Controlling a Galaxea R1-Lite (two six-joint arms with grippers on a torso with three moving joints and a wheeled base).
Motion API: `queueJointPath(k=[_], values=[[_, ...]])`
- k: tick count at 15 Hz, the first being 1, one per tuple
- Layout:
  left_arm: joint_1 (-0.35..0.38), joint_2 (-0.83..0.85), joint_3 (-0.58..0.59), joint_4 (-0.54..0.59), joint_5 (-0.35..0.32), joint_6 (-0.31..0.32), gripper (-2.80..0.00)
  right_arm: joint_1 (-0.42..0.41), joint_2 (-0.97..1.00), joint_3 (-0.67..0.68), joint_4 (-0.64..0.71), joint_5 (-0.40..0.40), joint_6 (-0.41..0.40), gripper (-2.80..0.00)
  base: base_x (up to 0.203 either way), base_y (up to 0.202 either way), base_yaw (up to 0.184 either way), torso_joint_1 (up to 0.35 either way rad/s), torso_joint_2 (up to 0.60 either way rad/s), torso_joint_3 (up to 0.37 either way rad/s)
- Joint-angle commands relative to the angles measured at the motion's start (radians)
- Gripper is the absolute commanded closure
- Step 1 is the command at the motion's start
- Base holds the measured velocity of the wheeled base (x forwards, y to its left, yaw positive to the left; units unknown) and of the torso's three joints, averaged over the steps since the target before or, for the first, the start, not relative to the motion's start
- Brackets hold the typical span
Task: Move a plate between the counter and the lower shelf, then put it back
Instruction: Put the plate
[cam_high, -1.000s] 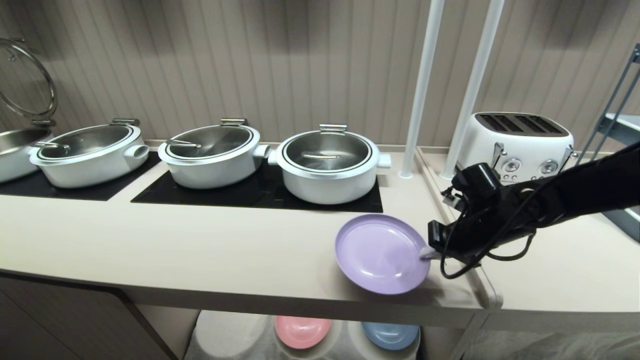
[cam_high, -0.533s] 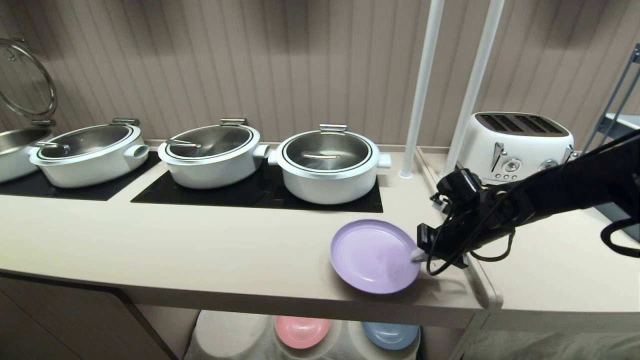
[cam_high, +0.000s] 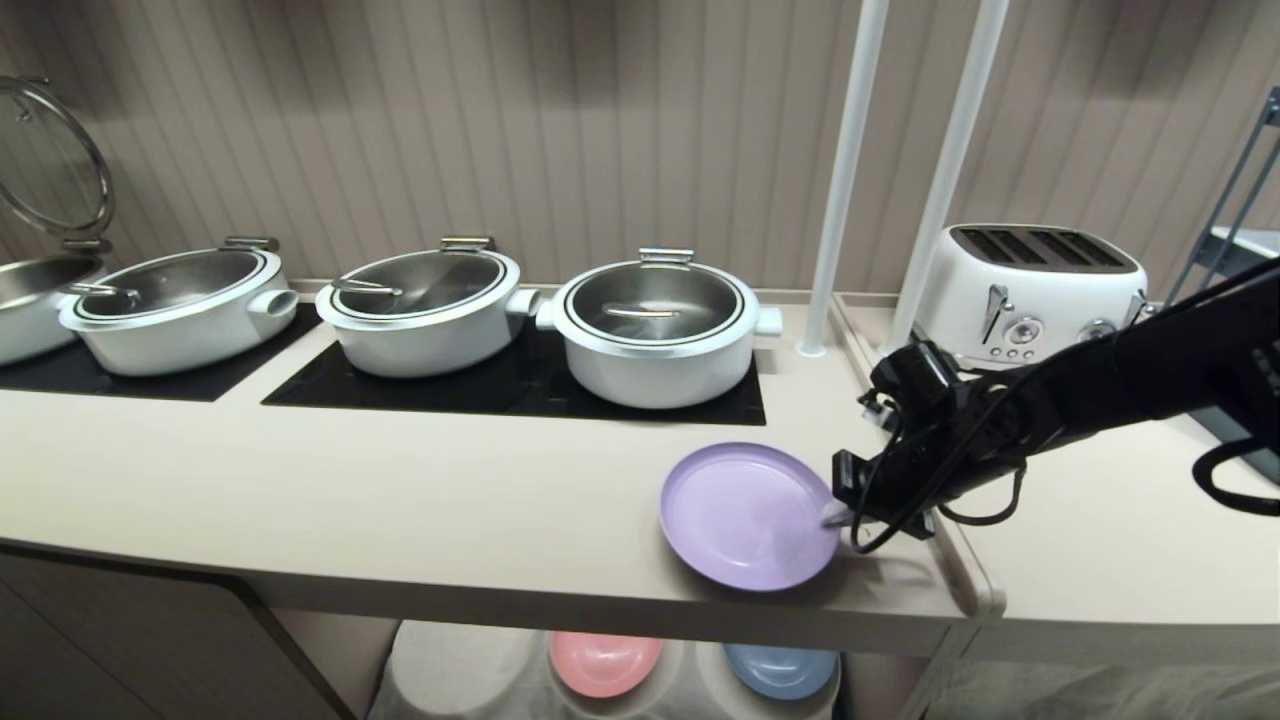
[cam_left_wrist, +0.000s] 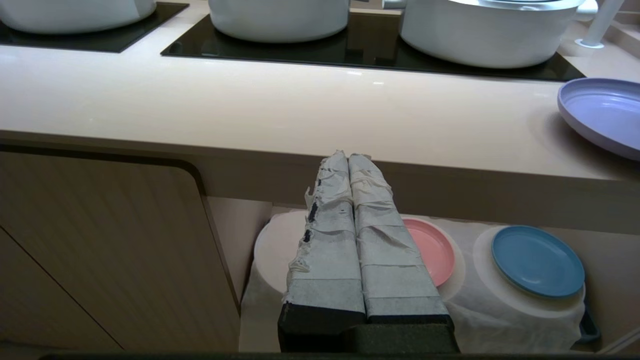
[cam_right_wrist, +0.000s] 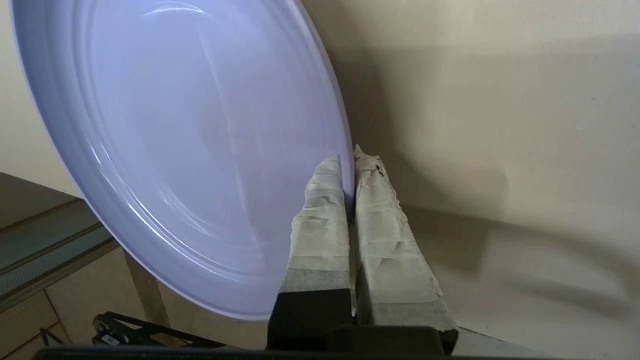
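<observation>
While the plate (cam_high: 745, 515) hides the counter (cam_high: 400, 480) edge, right fingers (cam_right_wrist: 320, 220) pinch its rim.

1. The plate (cam_high: 745, 515) looks like smooth lilac plastic, matt with a soft sheen along its rim.
2. The tabletop (cam_high: 400, 480) is smooth beige with a faint gloss; its inset cooktop panels (cam_high: 500, 385) are glossy black.
3. The pots (cam_high: 655, 335) have white enamel-like walls and glass lids.
4. The right gripper's fingers (cam_right_wrist: 320, 220) are wrapped in wrinkled, rough pale tape.
5. The lower shelf (cam_left_wrist: 500, 310) is draped in rumpled white cloth.
6. The toaster (cam_high: 1035, 290) is glossy white with shiny metal levers.
</observation>
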Motion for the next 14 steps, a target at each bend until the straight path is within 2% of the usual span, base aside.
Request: queueJointPath(k=[1,14], values=[[0.000,0.001,0.000,0.000,0.000,-0.001,0.00,-0.001,0.008,-0.002,-0.001,-0.007,0.003,0.00,0.000,0.000,0.000,0.000,0.00,0.000],[0.000,0.001,0.000,0.000,0.000,-0.001,0.00,-0.002,0.033,-0.036,0.003,-0.008,0.004,0.00,0.000,0.000,0.000,0.000,0.00,0.000]])
